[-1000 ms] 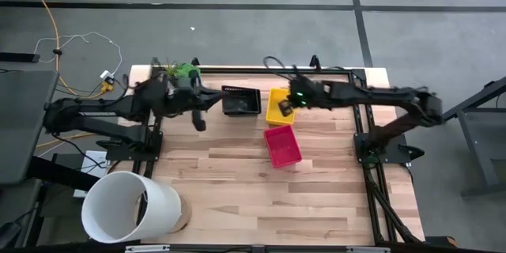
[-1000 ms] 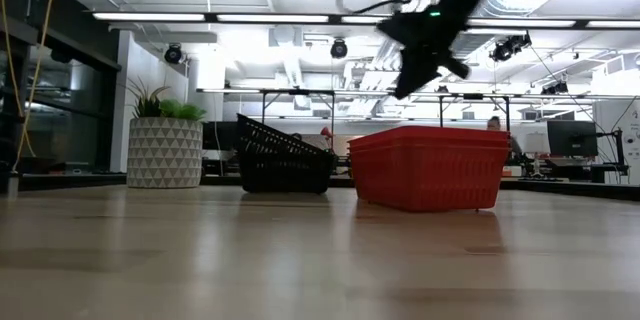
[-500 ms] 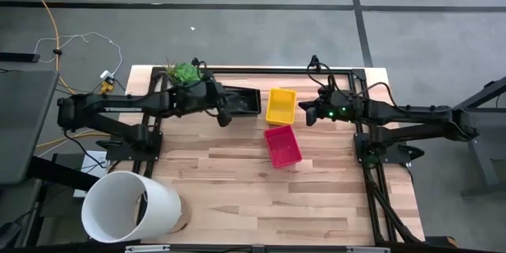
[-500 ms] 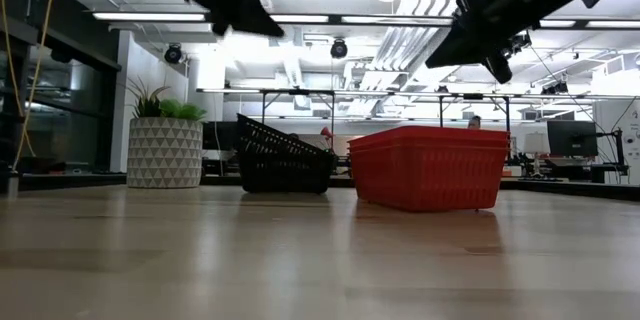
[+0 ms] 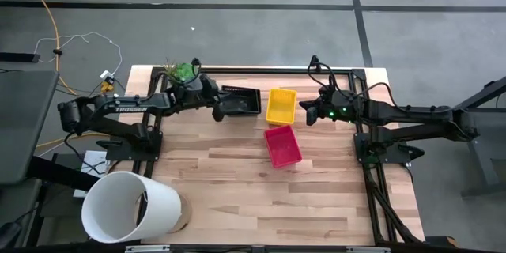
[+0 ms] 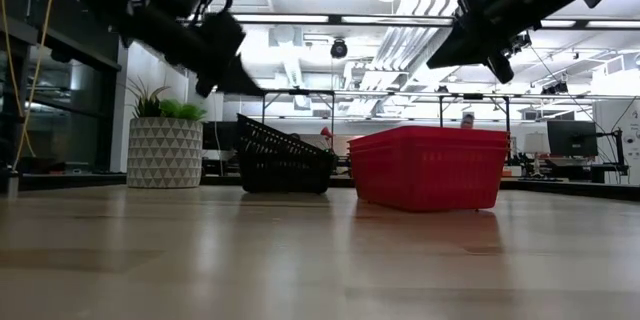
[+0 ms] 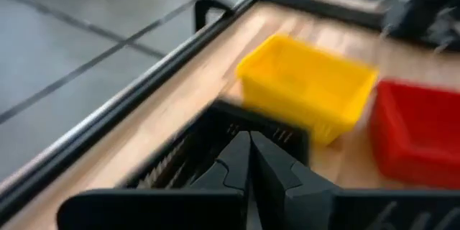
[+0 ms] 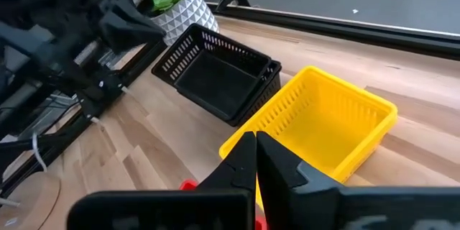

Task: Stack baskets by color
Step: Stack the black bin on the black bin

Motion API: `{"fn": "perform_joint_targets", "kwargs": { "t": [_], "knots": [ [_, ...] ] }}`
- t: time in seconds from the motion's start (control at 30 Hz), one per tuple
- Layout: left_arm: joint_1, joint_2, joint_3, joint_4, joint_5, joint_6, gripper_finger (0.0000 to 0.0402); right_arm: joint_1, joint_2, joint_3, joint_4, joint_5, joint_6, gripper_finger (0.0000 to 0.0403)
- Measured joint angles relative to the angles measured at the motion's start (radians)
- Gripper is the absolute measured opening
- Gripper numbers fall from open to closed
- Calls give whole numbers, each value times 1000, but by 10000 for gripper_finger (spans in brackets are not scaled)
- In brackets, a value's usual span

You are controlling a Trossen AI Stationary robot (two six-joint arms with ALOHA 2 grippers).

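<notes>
With both grippers closed and empty, the left gripper (image 5: 220,114) beside the black basket stack (image 5: 242,101) and the right gripper (image 5: 309,115) beyond the adjacent yellow basket (image 5: 281,105), stacking appears unfinished, the top black basket still tilted; next, push it down with the left gripper.

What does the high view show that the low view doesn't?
Only high: the yellow basket between the black basket and the right gripper, and the white cylinder at the table's near left corner. Only low: the room behind the table, and the black basket sitting tilted. Both: black basket, red basket, plant, and both grippers off the table, left gripper by the black basket, both shut and empty.
</notes>
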State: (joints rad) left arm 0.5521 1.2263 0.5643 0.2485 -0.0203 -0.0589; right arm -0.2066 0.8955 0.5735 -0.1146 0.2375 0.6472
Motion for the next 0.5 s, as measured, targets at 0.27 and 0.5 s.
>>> {"fn": "perform_joint_targets", "kwargs": {
  "t": [0.27, 0.5],
  "knots": [
    [34, 1, -129, 117, -22, -11, 0, 0, 0, 0, 0, 37, 15, 0],
    [70, 13, -180, 167, -19, -17, 0, 0, 0, 0, 1, 42, 33, 0]
  ]
}}
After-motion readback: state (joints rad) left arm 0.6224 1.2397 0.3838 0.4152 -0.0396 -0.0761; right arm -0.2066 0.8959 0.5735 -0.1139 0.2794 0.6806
